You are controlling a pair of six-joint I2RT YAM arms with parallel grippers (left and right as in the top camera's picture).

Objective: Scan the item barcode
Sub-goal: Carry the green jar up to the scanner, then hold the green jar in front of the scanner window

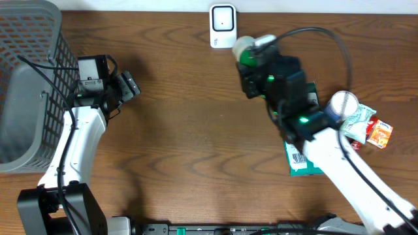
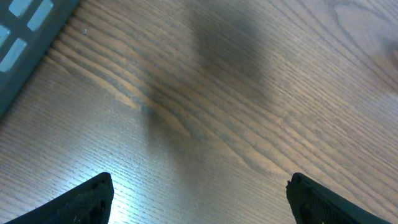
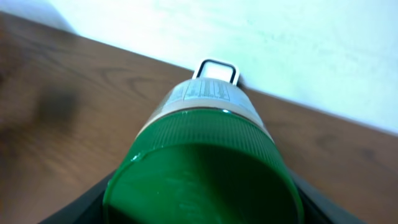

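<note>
green-capped bottle (image 3: 205,171) fills lower right-wrist frame, right hand (image 1: 253,64) clamped on it | scanner (image 3: 216,70) just beyond, top centre | overhead only: left hand (image 1: 127,86) apart, beside basket (image 1: 26,78) at left

Pale bottle (image 3: 208,99) with ribbed green cap, gripped lengthwise, cap end rearward, other end pointed at white scanner (image 1: 223,26) just beside it. Printed label on body. Scanner face up at far table edge.

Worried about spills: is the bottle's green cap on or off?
On. In the right wrist view the green cap sits closed over the end of the bottle.
</note>
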